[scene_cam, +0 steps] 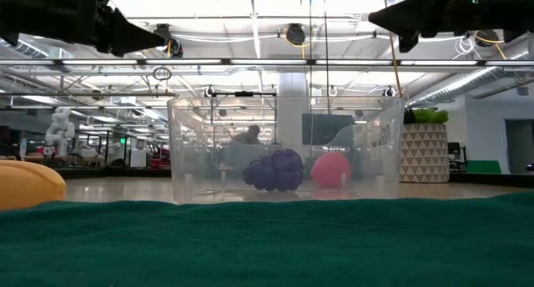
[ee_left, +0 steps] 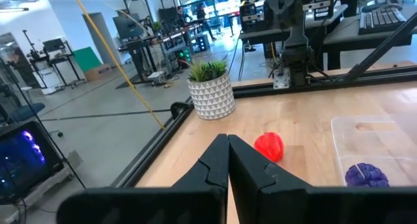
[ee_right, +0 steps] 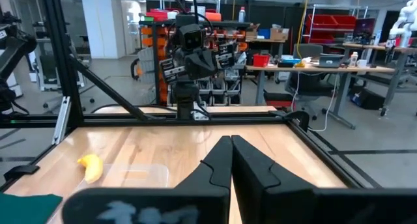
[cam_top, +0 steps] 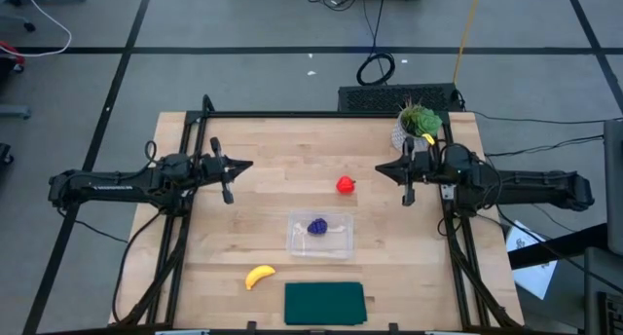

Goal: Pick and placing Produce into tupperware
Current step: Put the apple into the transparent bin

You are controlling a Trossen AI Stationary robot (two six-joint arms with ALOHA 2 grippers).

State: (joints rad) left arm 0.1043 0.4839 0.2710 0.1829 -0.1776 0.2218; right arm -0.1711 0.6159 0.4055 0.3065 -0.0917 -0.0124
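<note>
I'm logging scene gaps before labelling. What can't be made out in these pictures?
- Low view: the yellow curved banana is cut off by the picture's edge.
- Low view: the red strawberry-like piece looks inside the clear rectangular container; it lies outside, per the high view.
- Right wrist view: the purple grape-like cluster is hidden behind the right gripper.

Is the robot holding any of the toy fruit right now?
No, nothing is held. The left gripper and right gripper are both shut and empty, up above the table. The grapes sit in the tupperware; the strawberry and banana lie outside.
</note>
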